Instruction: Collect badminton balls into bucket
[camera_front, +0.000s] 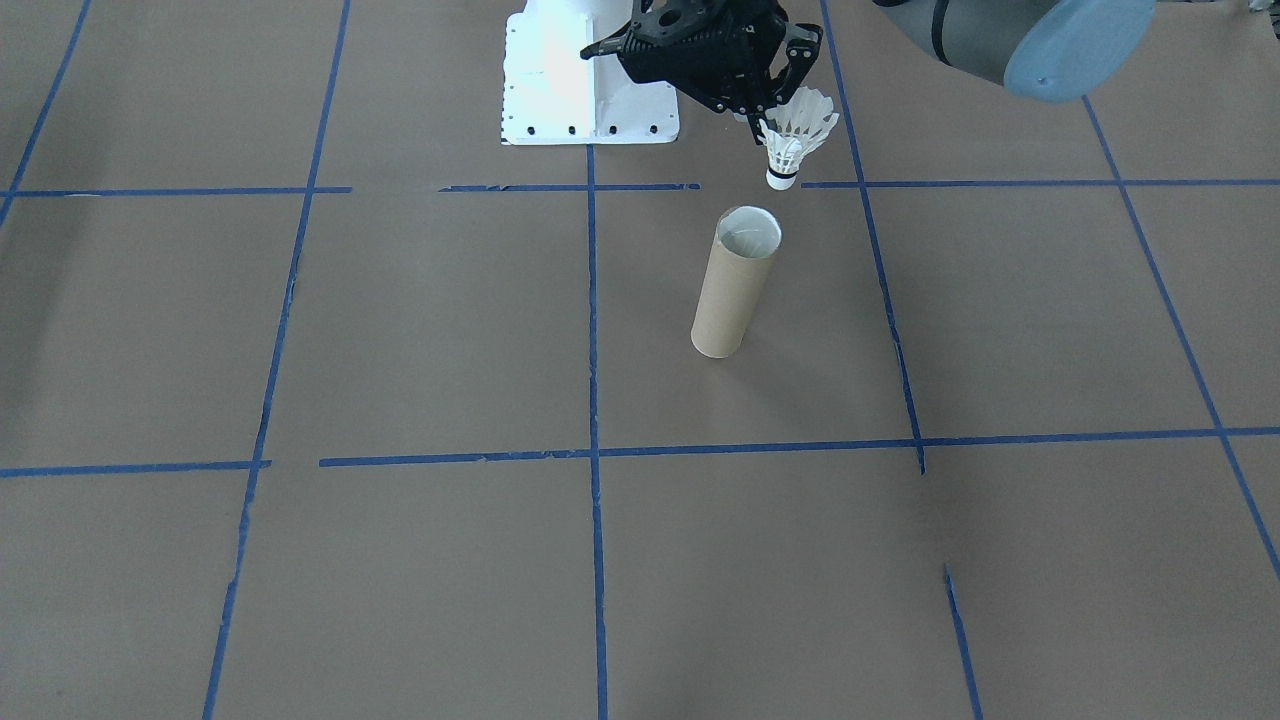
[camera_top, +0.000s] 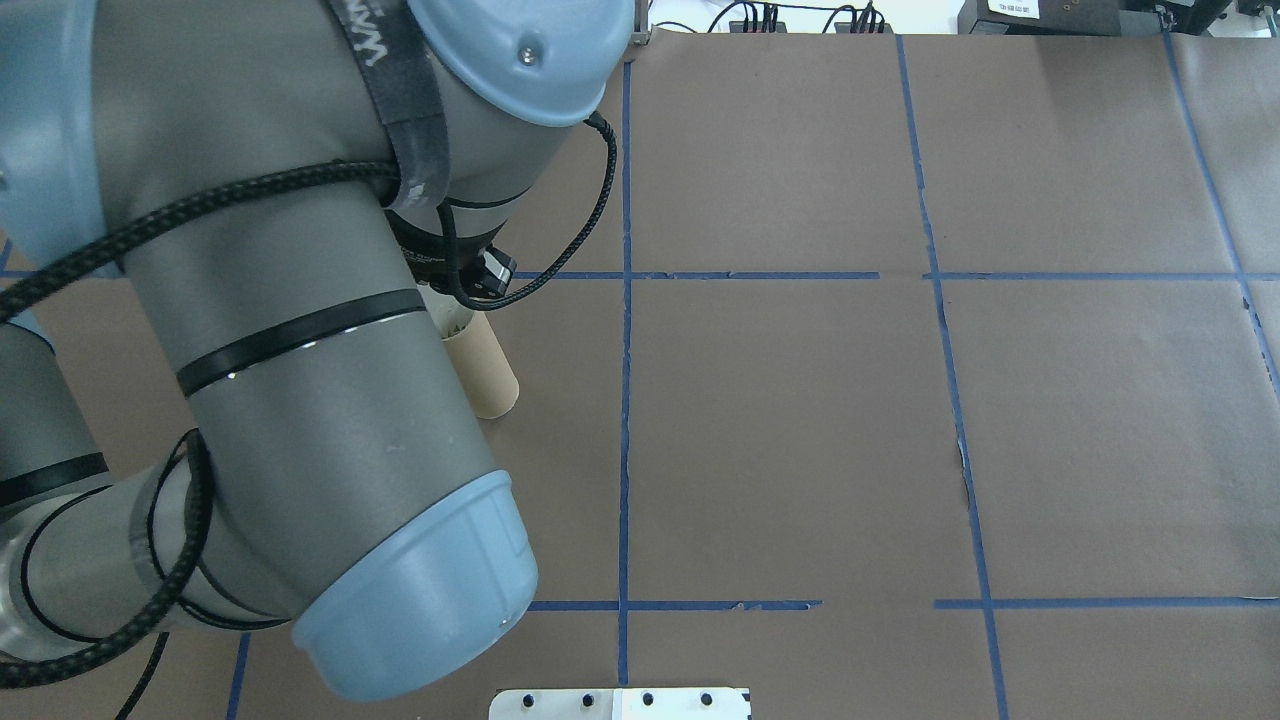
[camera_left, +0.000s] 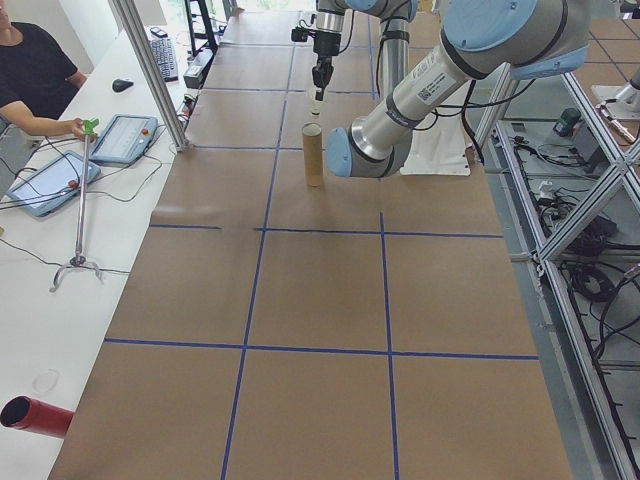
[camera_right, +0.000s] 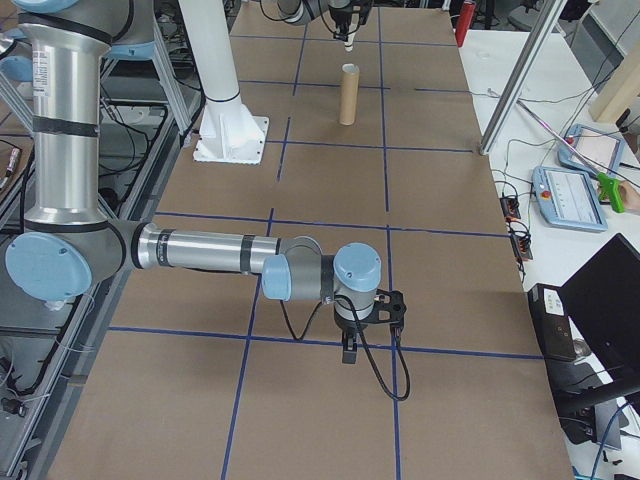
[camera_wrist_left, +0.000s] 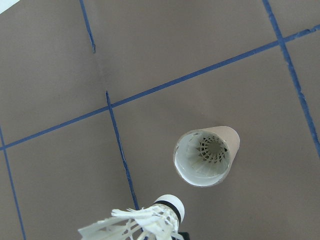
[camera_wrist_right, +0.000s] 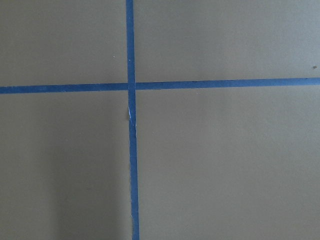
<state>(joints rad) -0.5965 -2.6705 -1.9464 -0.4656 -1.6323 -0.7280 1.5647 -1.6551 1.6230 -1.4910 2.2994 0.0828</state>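
Note:
My left gripper (camera_front: 772, 112) is shut on the feather skirt of a white shuttlecock (camera_front: 793, 142), which hangs cork tip down. It is held in the air just beyond and to one side of the upright tan cardboard tube bucket (camera_front: 735, 285). In the left wrist view the shuttlecock (camera_wrist_left: 150, 222) is at the bottom edge, short of the bucket's open mouth (camera_wrist_left: 206, 156), where a feathered skirt shows inside. My arm hides most of the bucket (camera_top: 487, 378) in the overhead view. My right gripper (camera_right: 348, 345) hovers high over the table far from the bucket; I cannot tell its state.
The white robot base plate (camera_front: 590, 80) stands close behind the bucket. Blue tape lines (camera_front: 594, 450) grid the brown paper table. A person sits at a side bench with tablets (camera_left: 125, 138). A red tube (camera_left: 35, 415) lies off the table's near corner.

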